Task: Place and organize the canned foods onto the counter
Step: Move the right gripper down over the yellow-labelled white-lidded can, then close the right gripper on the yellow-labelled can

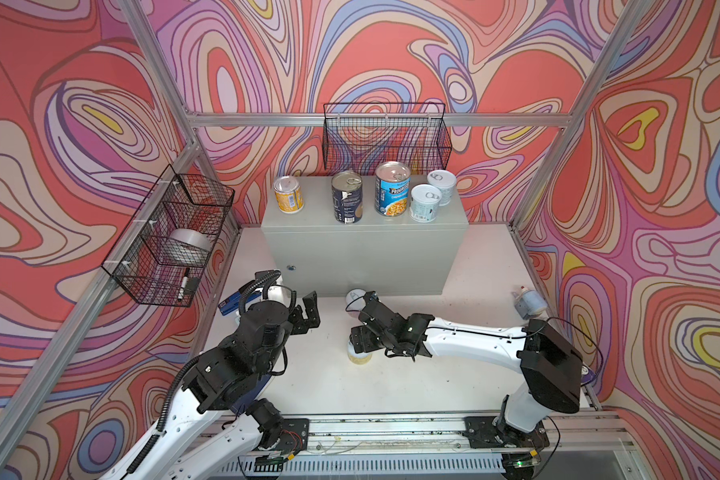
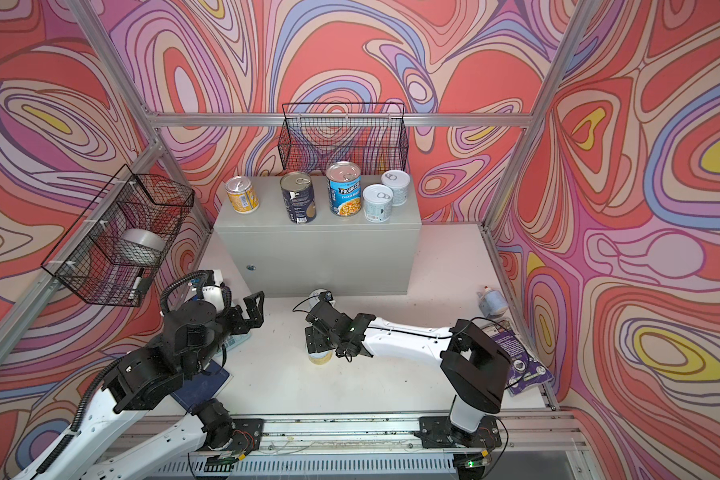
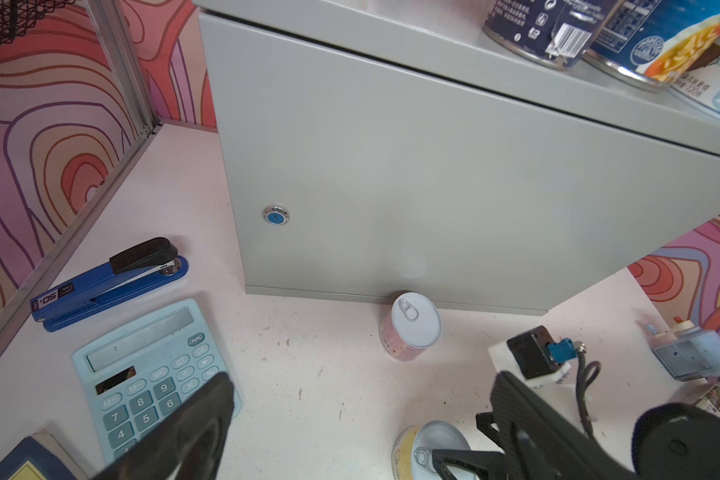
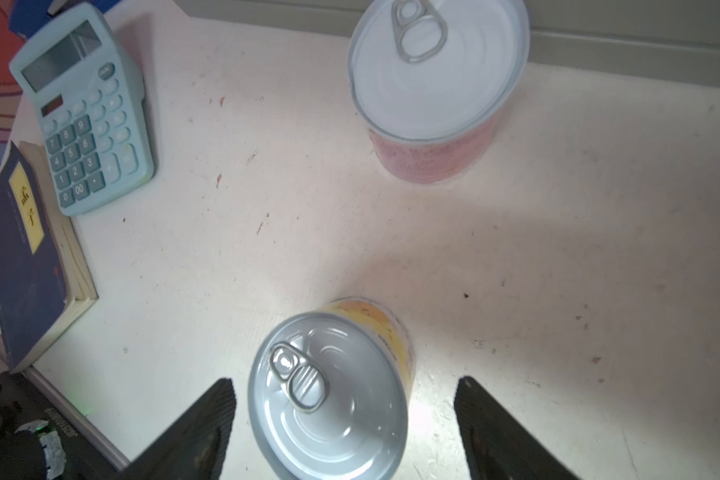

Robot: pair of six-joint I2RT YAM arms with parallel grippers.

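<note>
- Walls (image 1: 391,62): swirling bands of coral red, pink, lilac, blue and yellow, outlined dark.
- Table (image 1: 308,374): white, flecked with small brownish marks.
- Metal box (image 1: 362,257): plain light grey; its lock (image 3: 275,216) is silver with a blue centre.
- Progresso can (image 1: 393,191): blue label, white lettering, yellow-orange picture.
- Tall navy can (image 1: 347,199): dark navy label.
- Front pale can (image 1: 425,203) and rear pale can (image 1: 441,187): pale blue, whitish lids.
- Orange can (image 1: 288,194): orange-yellow label.
- Pink can (image 3: 412,324): pink label, white lid.
- Yellow can (image 4: 329,399): yellow label, silver lid.
- Calculator (image 3: 154,374): pale teal, darker keys.
- Stapler (image 3: 109,282): blue, black top.
- Book (image 4: 30,257): navy, yellow label.
- Wire basket (image 1: 385,137): black.
</note>
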